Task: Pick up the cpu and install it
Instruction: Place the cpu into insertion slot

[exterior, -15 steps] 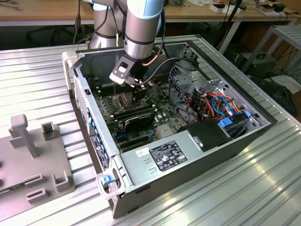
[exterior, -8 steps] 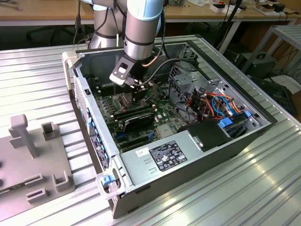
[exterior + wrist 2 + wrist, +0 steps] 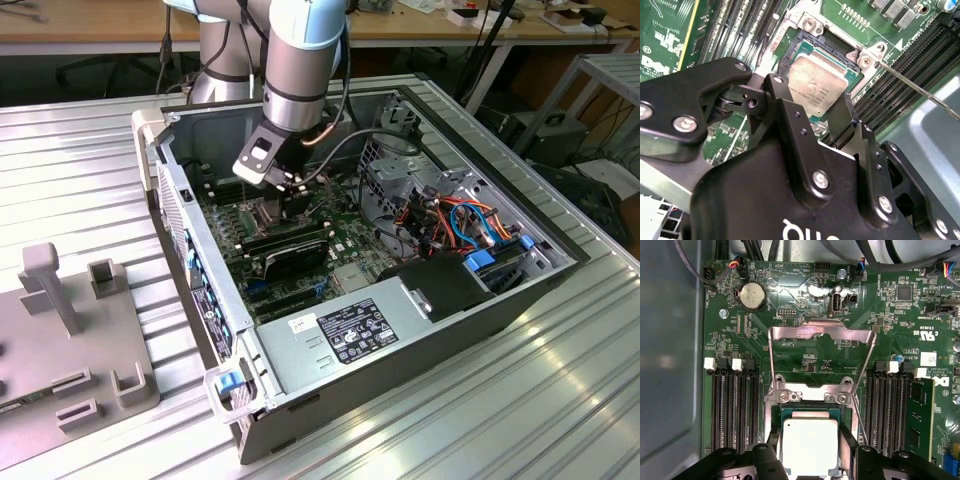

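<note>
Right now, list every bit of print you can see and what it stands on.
White label on the power supply: too small to read.
Metal top of the cpu: faint engraving, illegible.
White lettering across the motherboard: too small to quote.
White lettering on the body of the gripper: cut off, unreadable.

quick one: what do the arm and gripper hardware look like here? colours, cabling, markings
The arm is a silver-grey tube with light blue joint caps and a black wrist section. A pale grey boxy module sits at the wrist, and a dark cable loops alongside. The gripper is matte black, built from angular linked plates pinned with silver screws, with white lettering on its body.
</note>
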Robot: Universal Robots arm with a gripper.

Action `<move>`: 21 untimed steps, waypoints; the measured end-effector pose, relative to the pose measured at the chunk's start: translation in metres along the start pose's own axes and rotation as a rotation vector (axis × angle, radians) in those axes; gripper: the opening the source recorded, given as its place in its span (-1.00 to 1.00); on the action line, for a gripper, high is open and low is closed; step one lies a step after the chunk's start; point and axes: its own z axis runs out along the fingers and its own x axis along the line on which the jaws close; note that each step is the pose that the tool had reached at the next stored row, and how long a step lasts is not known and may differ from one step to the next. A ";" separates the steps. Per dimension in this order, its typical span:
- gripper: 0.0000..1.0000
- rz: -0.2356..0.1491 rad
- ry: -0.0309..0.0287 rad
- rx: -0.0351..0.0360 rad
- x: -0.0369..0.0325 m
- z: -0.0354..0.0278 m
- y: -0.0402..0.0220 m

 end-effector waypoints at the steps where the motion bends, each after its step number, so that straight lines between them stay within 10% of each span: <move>1: 0.09 0.000 -0.0001 0.0001 0.0000 0.0005 0.0000; 21: 0.09 0.000 -0.0004 -0.0067 -0.0002 0.0017 -0.0020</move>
